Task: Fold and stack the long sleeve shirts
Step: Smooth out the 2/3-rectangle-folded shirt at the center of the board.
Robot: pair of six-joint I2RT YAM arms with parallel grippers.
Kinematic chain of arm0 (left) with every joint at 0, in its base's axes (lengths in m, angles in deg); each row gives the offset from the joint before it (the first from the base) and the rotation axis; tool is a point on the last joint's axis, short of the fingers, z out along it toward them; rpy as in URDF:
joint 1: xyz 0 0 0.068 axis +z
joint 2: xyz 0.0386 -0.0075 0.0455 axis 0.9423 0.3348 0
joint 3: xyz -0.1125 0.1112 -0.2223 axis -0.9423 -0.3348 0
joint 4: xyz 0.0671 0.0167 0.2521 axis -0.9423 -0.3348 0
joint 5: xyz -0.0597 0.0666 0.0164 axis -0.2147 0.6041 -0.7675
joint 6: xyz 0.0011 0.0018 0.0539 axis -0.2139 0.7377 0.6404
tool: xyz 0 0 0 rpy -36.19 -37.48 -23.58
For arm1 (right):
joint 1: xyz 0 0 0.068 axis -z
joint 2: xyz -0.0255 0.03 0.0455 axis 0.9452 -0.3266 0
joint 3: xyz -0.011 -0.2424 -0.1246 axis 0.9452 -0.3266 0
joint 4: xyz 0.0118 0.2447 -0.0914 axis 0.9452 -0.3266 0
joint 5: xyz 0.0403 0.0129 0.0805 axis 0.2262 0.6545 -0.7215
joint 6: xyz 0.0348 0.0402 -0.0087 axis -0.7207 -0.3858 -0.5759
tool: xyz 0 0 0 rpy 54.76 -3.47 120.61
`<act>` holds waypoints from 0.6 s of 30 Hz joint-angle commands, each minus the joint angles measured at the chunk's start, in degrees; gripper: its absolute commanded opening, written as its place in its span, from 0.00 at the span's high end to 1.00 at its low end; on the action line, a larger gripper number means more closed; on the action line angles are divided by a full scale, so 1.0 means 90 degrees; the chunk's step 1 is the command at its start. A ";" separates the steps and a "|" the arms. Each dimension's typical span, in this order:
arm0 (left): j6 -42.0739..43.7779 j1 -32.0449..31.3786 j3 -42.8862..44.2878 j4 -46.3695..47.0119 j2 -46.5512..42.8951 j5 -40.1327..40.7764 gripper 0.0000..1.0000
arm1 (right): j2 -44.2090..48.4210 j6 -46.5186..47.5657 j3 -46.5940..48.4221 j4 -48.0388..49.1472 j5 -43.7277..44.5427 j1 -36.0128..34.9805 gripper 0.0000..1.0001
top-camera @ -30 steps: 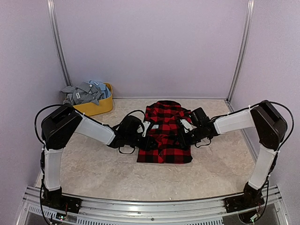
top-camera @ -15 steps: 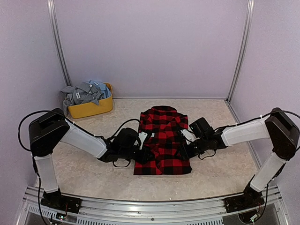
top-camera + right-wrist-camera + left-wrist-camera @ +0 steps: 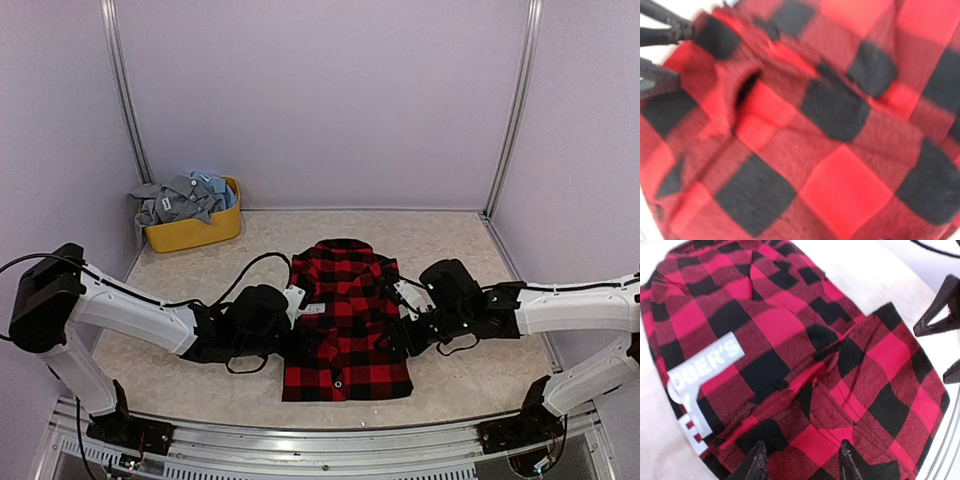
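**Operator:** Where is the flannel sitting?

**Spotter:** You're looking at it lying folded into a rectangle in the middle of the worktop. Its collar is pointing at the far wall and its hem is facing the arm bases. It's resting flat under its own weight, with the white label showing on the left side.

**Operator:** And what are my end effectors doing?

**Spotter:** Your left end effector is hovering at the shirt's left edge with its fingers apart. The cloth is running beneath them and isn't pinched. Your right end effector is sitting at the opposite edge, also spread, with bare worktop showing through the gap. You're flanking the fold evenly, I'd judge so that neither side is dragging it crooked.

**Operator:** So nothing is gripped?

**Spotter:** Nothing that I'm seeing.

**Operator:** What's waiting?

**Spotter:** The grey and pale blue shirts are bunching in the yellow tub at the far left, well apart from the flannel. I'm guessing you're keeping this centre spot as the base of the stack, since both arms are reaching it comfortably.
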State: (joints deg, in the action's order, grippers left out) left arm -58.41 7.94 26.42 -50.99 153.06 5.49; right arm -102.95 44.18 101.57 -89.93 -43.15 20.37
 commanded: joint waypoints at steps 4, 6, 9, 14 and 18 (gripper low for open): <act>0.0237 0.0076 -0.0069 -0.0051 -0.0953 0.1094 0.33 | 0.0243 -0.0011 0.0229 -0.0315 0.0902 -0.0007 0.32; 0.0117 0.0179 -0.0074 -0.0154 -0.1009 0.0924 0.25 | -0.0016 -0.0151 0.0471 -0.0532 0.1259 0.0049 0.31; -0.0077 0.0487 -0.0138 -0.0241 -0.1043 0.0181 0.23 | -0.0451 -0.0271 0.0747 -0.0775 0.1529 0.0145 0.30; -0.0785 0.1257 -0.0370 -0.0196 -0.0850 -0.1334 0.37 | -0.0914 -0.0385 0.0904 -0.0835 0.1537 0.0272 0.31; -0.0837 0.1364 -0.0351 -0.0279 -0.0608 -0.1611 0.47 | -0.0968 -0.0470 0.0863 -0.0811 0.1319 0.0417 0.34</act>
State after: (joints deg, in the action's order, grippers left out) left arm -63.48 19.81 23.67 -52.06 145.43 -1.90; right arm -111.34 41.42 108.46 -95.99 -31.07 22.84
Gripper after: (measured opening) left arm 0.577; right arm 0.673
